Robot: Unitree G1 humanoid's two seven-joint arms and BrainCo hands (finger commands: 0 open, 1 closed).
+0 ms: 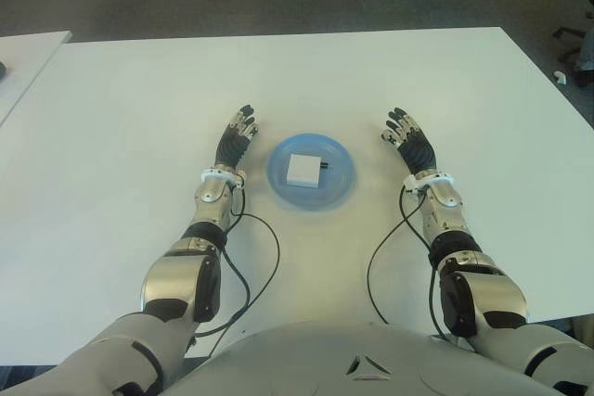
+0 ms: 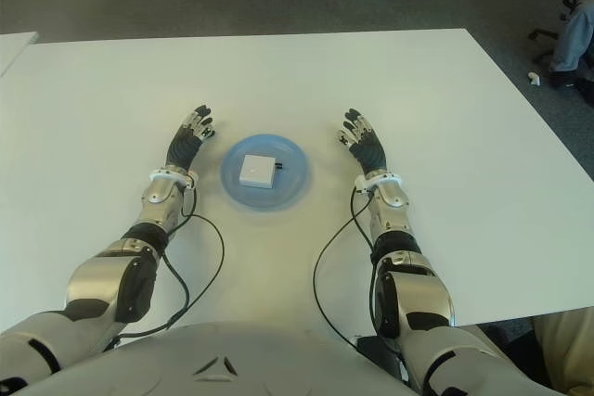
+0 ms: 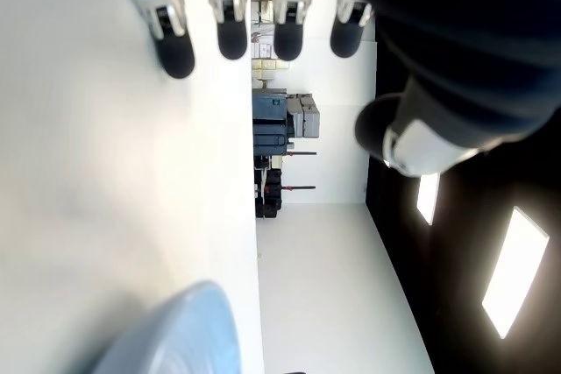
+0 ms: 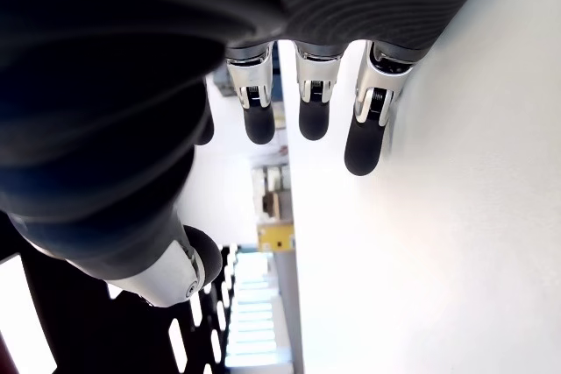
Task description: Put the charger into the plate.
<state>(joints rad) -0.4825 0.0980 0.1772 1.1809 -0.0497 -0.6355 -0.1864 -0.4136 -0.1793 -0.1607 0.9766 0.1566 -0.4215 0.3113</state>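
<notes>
Blue plate [image 3: 180, 335] cut off at the left wrist view's edge; seated person [image 2: 571, 30] cropped at the frame's corner.

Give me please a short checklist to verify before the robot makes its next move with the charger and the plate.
1. White charger lies inside the blue plate: ok.
2. Left hand open, holds nothing, left of the plate: ok.
3. Right hand open, holds nothing, right of the plate: ok.
4. Plate fully on the white table, away from edges: ok.
5. Arm cables clear of the plate: ok.
</notes>
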